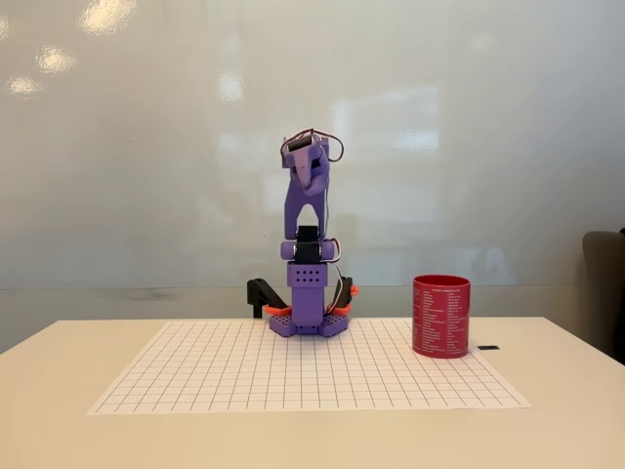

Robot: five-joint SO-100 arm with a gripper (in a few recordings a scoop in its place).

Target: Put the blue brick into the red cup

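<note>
One arm: a purple SO-100 arm stands folded upright at the far edge of the grid mat in the fixed view.
Fingers: the gripper is tucked at the top of the folded arm, facing the camera; its fingers are pressed together.
Red cup: the red cup stands upright well below and to the right of the gripper, on the right part of the mat.
Grid mat: the white grid mat lies flat on the table.
Blue brick: cannot be made out.
Small dark item: just right of the cup, on the table.
</note>
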